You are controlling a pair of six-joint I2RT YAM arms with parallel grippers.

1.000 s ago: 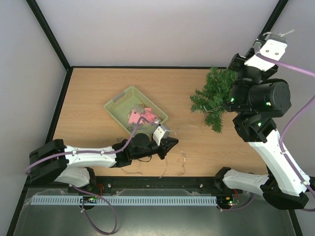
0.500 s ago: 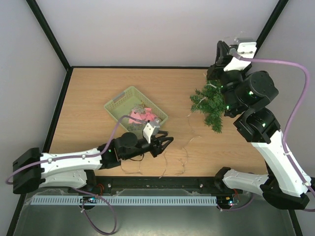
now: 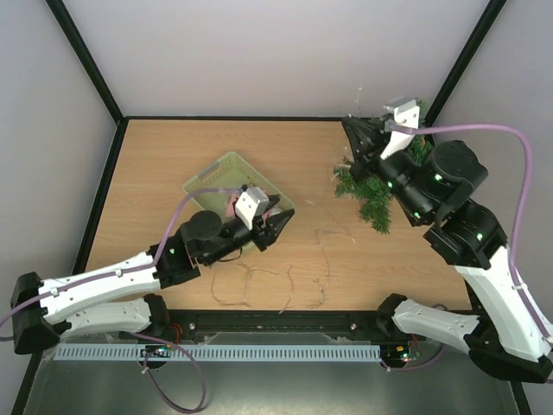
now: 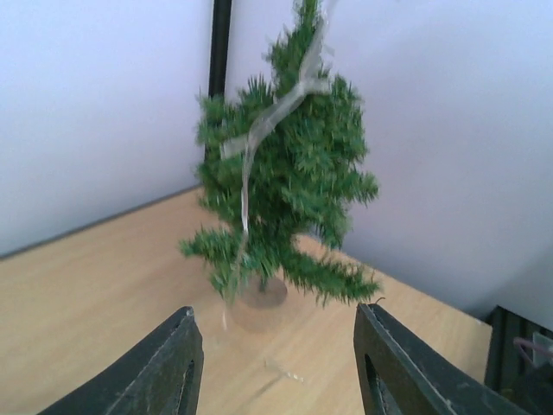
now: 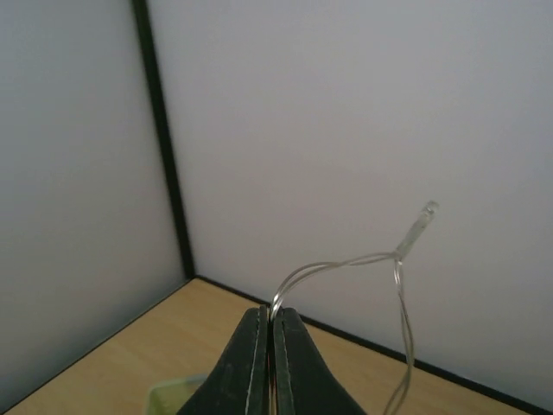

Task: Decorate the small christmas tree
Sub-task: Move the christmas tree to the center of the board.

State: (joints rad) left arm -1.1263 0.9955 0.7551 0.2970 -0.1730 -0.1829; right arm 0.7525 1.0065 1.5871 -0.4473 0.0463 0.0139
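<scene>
The right end effector (image 5: 270,322), clamped on the light string (image 5: 346,263), holds it over the small christmas tree (image 3: 370,192) at the bench's (image 3: 173,147) 2 o'clock, presumably for draping. The left end effector (image 4: 275,316) has its jaws apart and empty.

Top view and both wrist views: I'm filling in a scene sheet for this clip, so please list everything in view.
table: one, light wood, fills the workspace
basket: one, pale green, left of centre
pink items: count unclear, pink, inside the basket, mostly hidden by the left arm
small christmas tree: one, dark green, upright at the far right of the table
light string: one, clear thin wire, draped over the tree and trailing across the near table
left fingers: two, black, open and empty, over the basket's near right corner
right fingers: two, black, shut on the light string, raised by the treetop
</scene>
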